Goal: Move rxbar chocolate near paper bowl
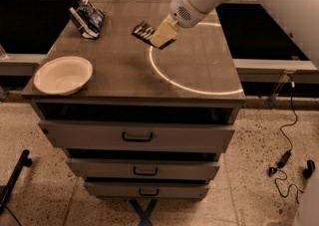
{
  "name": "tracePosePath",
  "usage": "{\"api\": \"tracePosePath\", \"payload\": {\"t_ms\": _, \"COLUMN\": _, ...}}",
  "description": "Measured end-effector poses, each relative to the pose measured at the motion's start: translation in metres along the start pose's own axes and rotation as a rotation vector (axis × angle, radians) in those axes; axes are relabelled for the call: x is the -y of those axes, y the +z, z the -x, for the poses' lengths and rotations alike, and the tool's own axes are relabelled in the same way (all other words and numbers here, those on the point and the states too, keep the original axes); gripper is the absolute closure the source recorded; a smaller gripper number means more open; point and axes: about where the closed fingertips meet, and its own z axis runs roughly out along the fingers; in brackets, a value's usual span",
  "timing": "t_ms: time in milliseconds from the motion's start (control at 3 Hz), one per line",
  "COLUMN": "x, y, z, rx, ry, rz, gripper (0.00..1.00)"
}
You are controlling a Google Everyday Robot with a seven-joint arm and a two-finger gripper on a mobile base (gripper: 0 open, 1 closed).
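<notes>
The gripper (159, 37) was clamped on the rxbar chocolate (143, 31), lifted at far centre; the paper bowl (62, 75) sat apart, near left, so carrying and release remained

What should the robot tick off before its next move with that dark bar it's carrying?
1. Grip: claw, over the table's middle, is shut on the rxbar chocolate: ok.
2. Paper bowl in view at the front left corner: ok.
3. Room on the table beside the bowl: ok.
4. Snack bag at back left, off the straight line to the bowl: ok.
5. Bar near the bowl: not ok, far apart.
</notes>
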Motion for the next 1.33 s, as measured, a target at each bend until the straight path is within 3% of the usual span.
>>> {"api": "tracePosePath", "payload": {"t_ms": 333, "x": -0.031, "y": 0.030, "z": 0.018, "rx": 0.016, "ry": -0.043, "rz": 0.075, "gripper": 1.00}}
{"api": "tracePosePath", "payload": {"t_ms": 667, "x": -0.067, "y": 0.059, "z": 0.015, "rx": 0.000, "ry": -0.087, "rz": 0.148, "gripper": 1.00}}
{"api": "tracePosePath", "payload": {"t_ms": 1000, "x": -0.086, "y": 0.070, "z": 0.004, "rx": -0.019, "ry": -0.100, "rz": 0.181, "gripper": 1.00}}
{"api": "tracePosePath", "payload": {"t_ms": 1333, "x": -0.111, "y": 0.073, "z": 0.001, "rx": -0.021, "ry": -0.126, "rz": 0.206, "gripper": 0.75}}
